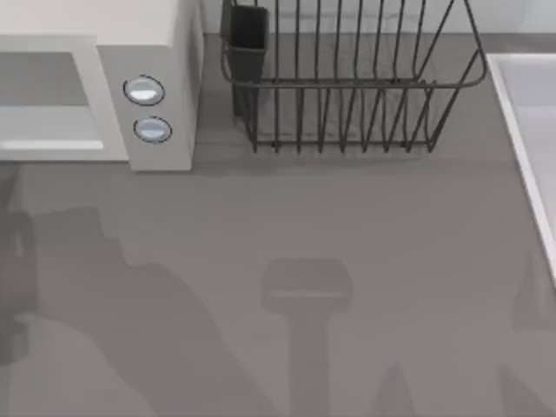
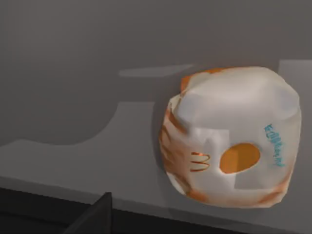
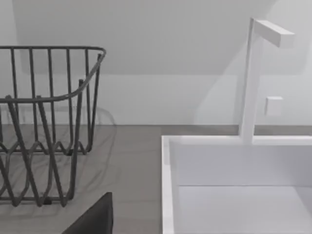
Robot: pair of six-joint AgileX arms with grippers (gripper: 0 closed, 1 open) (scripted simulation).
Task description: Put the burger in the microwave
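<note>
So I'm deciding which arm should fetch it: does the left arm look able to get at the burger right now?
Probably yes. In the left wrist view the burger sits close ahead on bare grey surface, with nothing between it and the camera. Whether the fingers are open can't be told.

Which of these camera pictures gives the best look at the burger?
The left wrist view: the burger, in a white and orange printed wrapper, sits large and whole on a grey surface. The top view takes in the microwave and dish rack; the right wrist view takes in the rack and a white sink.
</note>
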